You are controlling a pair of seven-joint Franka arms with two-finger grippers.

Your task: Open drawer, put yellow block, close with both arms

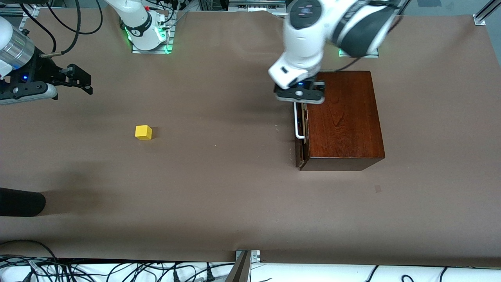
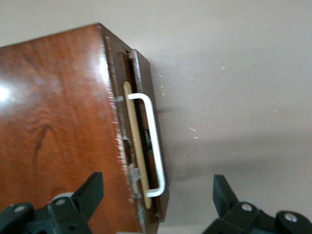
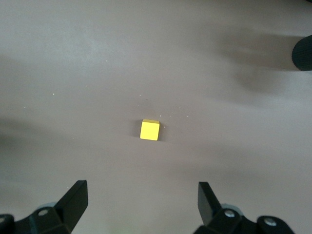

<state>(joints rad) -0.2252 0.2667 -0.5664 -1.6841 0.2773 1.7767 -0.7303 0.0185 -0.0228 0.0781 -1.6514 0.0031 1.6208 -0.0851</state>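
- Drawer [image 1: 300, 129] sits barely cracked in the mahogany box [image 1: 342, 117], directly under the left gripper [image 1: 299, 95], which hangs wide open and empty.
- Judgement: lower until the fingers straddle the white bar handle [image 2: 152, 144] squarely, then pull straight.
- Right gripper [image 1: 80, 80] waits open, empty; yellow block [image 1: 143, 132] lies on the desk [image 1: 235, 196], well apart from it.

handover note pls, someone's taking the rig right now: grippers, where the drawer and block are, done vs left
Left gripper: open, over the drawer's white handle, not gripping it.
Right gripper: open, up in the air at the right arm's end of the table, with the yellow block below it.
Drawer: a crack open at most, in the wooden box.
Block: on the table, untouched.
Done: nothing complete.
Left: pull drawer open, put block in, close.
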